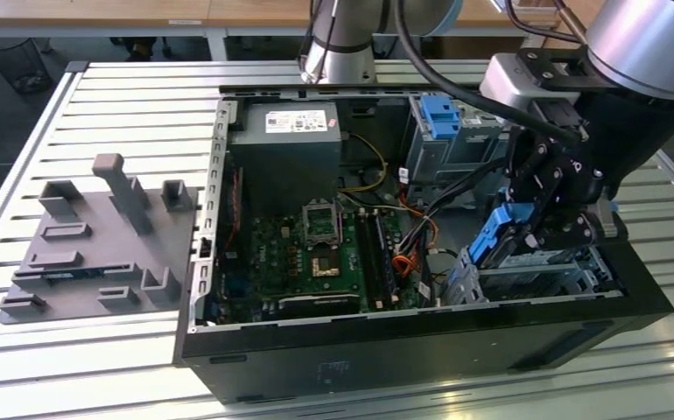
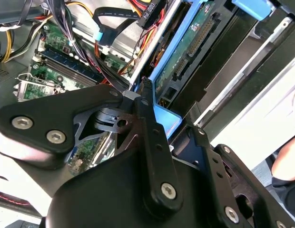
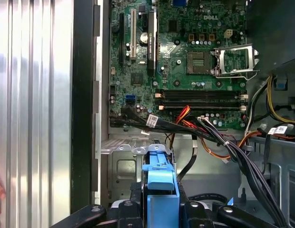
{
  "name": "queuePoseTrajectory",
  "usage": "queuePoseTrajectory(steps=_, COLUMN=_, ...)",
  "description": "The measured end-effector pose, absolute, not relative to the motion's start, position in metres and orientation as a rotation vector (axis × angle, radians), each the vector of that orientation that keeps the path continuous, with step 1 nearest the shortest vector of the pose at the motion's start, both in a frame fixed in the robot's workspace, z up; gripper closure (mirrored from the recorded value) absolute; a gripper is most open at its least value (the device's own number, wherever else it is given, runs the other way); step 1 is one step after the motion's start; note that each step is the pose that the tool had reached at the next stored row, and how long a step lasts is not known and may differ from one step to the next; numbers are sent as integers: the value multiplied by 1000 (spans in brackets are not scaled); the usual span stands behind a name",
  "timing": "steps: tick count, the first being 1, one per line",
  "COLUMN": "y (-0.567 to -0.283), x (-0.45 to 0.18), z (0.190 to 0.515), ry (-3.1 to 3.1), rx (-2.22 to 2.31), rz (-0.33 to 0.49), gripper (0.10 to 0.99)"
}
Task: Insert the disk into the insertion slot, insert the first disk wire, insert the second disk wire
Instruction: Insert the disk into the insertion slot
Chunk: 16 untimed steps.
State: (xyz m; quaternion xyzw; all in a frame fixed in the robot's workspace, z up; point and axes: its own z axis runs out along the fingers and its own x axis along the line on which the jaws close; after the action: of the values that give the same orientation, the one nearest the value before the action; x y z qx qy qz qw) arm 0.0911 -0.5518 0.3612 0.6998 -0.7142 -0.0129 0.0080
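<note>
My jaws were clamped on the disk (image 1: 498, 234), gripping its blue frame and holding it on edge, tilted, close above the insertion slot (image 1: 542, 278). The slot sat inside the open computer case (image 1: 431, 332) on the counter (image 1: 138, 96), beside the motherboard (image 1: 313, 254), toward the exterior view's right.

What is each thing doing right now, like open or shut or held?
gripper, shut on the disk.
the disk, held tilted on edge over the insertion slot.
the insertion slot, the disk not yet inside.
computer case, lying flat, side open.
</note>
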Motion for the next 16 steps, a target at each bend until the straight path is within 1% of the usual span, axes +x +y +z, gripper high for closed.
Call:
queuePoseTrajectory(steps=12, y=-552, x=91, z=354, ry=-2232, rx=2187, rz=-40, gripper=722)
queuePoseTrajectory(steps=15, y=-552, x=91, z=353, ry=-2232, rx=2187, rz=-40, gripper=710)
queuePoseTrajectory(steps=16, y=-552, x=91, z=353, ry=-2232, rx=2187, rz=-40, gripper=647)
